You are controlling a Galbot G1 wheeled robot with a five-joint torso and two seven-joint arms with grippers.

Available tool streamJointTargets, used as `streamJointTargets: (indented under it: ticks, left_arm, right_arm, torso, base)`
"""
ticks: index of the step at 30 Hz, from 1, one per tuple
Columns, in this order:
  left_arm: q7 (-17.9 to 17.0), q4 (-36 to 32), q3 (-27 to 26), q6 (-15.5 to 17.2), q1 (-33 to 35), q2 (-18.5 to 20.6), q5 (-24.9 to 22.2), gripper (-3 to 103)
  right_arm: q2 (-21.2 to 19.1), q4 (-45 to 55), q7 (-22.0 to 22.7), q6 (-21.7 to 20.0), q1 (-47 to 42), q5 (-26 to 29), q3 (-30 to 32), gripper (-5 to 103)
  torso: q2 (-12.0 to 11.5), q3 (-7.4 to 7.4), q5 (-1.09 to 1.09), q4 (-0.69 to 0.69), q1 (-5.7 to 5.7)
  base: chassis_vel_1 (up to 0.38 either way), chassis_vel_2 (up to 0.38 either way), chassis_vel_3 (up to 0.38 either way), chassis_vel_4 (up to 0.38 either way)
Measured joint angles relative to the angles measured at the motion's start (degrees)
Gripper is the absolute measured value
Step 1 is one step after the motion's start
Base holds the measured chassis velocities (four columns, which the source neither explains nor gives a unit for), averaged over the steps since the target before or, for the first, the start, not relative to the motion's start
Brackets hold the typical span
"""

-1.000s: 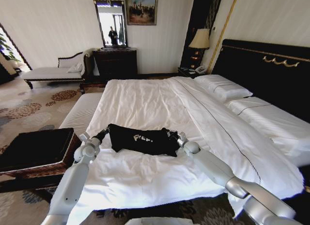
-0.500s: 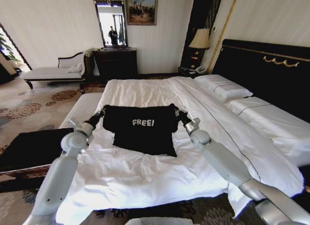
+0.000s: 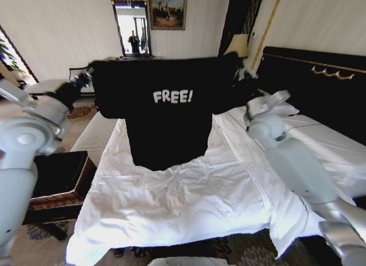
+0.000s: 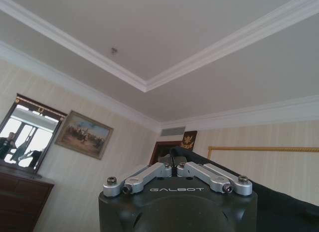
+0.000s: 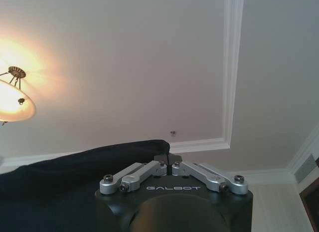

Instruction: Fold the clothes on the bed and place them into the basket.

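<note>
The clothes are one black shirt with white "FREE!" lettering, hanging spread out in the air above the bed. My left gripper is shut on one top corner and my right gripper is shut on the other. Both are raised high and wide apart. In the left wrist view the left gripper pinches black cloth. In the right wrist view the right gripper does the same with the shirt. The brown wicker basket with black lining stands left of the bed.
A narrow white bench runs along the bed's far left side, behind the basket. The black headboard and white pillows are on the right. A lamp stands on the nightstand, and a chaise sits at the far left wall.
Both arms have lifted the shirt off the sheets and raised it high. It has gone from bunched on the bed to hanging fully open.
</note>
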Motion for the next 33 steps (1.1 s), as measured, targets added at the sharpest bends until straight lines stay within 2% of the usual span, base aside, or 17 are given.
streamJointTargets:
  ticks: [4,6,8,10,12,13,15,17,19,21,22,25,28,29,30,32,33]
  left_arm:
    - [0.2,-6.8,-5.4,0.0,7.3,2.6,-1.1,0]
    - [0.3,-7.7,-6.2,0.0,8.6,2.7,-1.1,0]
    - [0.7,-13.4,-11.6,0.4,17.6,2.5,-1.5,0]
    - [0.5,-17.2,-15.1,0.7,21.7,1.6,-3.0,0]
    - [0.4,-17.6,-15.6,0.8,22.0,1.5,-3.3,0]
    - [-1.2,-20.1,-21.1,1.0,24.1,0.8,-7.7,0]
    - [-3.7,-20.8,-28.8,1.0,25.0,1.3,-15.8,0]
    - [-4.1,-20.8,-31.1,1.0,25.2,1.6,-18.1,0]
    - [-5.5,-20.8,-41.2,1.0,25.8,4.3,-27.6,0]
    - [-6.3,-20.7,-48.7,0.9,25.5,7.2,-34.2,0]
    - [-6.3,-20.7,-48.7,0.9,25.5,7.2,-34.2,0]
    - [-8.2,-20.6,-54.6,2.1,24.1,12.1,-40.9,0]
    - [-9.4,-20.6,-53.1,4.4,23.7,13.0,-41.2,0]
    - [-10.0,-20.5,-50.7,6.1,23.6,12.8,-39.7,0]
    - [-10.6,-20.4,-43.3,9.9,24.7,11.3,-33.6,0]
    - [-10.5,-20.0,-35.2,13.3,26.3,8.9,-25.7,0]
    - [-10.5,-20.0,-35.2,13.3,26.3,8.9,-25.7,0]
  right_arm:
    - [-5.1,8.7,-0.2,-0.9,-10.3,0.4,8.2,0]
    - [-5.4,9.6,-0.2,-1.0,-11.8,0.2,9.1,0]
    - [-6.8,15.6,-0.1,-1.2,-22.6,-1.2,14.4,0]
    - [-7.1,20.2,0.1,-2.1,-31.3,-2.0,20.2,0]
    - [-7.1,20.9,0.2,-2.2,-32.3,-2.1,21.0,0]
    - [-7.1,24.6,1.0,-3.3,-37.1,-1.8,25.7,0]
    - [-7.5,28.5,2.6,-6.1,-39.0,0.8,31.8,0]
    - [-7.9,29.8,3.3,-7.1,-39.1,2.3,33.9,0]
    - [-10.3,33.3,6.5,-11.6,-38.3,10.7,42.0,0]
    - [-13.1,33.9,9.2,-14.6,-36.7,18.7,48.7,0]
    - [-13.1,33.9,9.2,-14.6,-36.7,18.7,48.7,0]
    - [-17.9,33.9,13.4,-18.1,-33.8,24.9,55.4,0]
    - [-19.0,33.8,15.0,-19.6,-33.0,24.9,54.7,0]
    - [-19.1,33.7,15.8,-20.5,-33.1,24.4,53.2,0]
    - [-17.5,33.4,17.8,-23.9,-33.9,22.7,47.0,0]
    - [-15.4,32.1,19.2,-26.1,-34.0,20.1,39.9,0]
    - [-15.4,32.1,19.2,-26.1,-34.0,20.1,39.9,0]
  torso:
    - [0.0,0.0,0.0,0.0,0.0]
    - [0.0,0.0,0.0,0.0,0.0]
    - [0.0,0.0,-0.01,0.06,0.0]
    - [0.0,0.0,0.01,0.04,-0.01]
    - [0.0,0.0,0.0,0.03,0.0]
    - [0.0,0.0,0.0,-0.01,-0.01]
    - [0.0,-0.01,0.02,0.0,-0.01]
    - [0.0,-0.01,0.02,0.02,-0.01]
    - [0.0,0.0,-0.03,0.03,-0.01]
    - [0.0,0.0,-0.01,0.05,0.0]
    - [0.0,0.0,-0.01,0.05,0.0]
    - [0.0,-0.01,0.0,0.02,-0.01]
    - [0.0,-0.01,0.02,0.01,-0.01]
    - [0.0,-0.01,0.01,0.01,-0.02]
    - [0.0,0.0,0.01,0.0,-0.01]
    - [0.0,0.01,-0.04,0.01,0.0]
    - [0.0,0.01,-0.04,0.01,0.0]
  base:
    - [0.0,0.0,0.0,0.0]
    - [0.0,0.0,0.0,0.0]
    - [0.0,0.0,0.0,0.0]
    - [0.0,0.0,0.0,0.0]
    - [0.0,0.0,0.0,0.0]
    - [0.0,0.0,0.0,0.0]
    - [0.0,0.0,0.0,0.0]
    - [0.0,0.0,0.0,0.0]
    - [0.0,0.0,0.0,0.0]
    - [0.0,0.0,0.0,0.0]
    - [0.0,0.0,0.0,0.0]
    - [0.0,0.0,0.0,0.0]
    - [0.0,0.0,0.0,0.0]
    - [0.0,0.0,0.0,0.0]
    - [0.0,0.0,0.0,0.0]
    - [0.0,0.0,0.0,0.0]
    - [0.0,0.0,0.0,0.0]
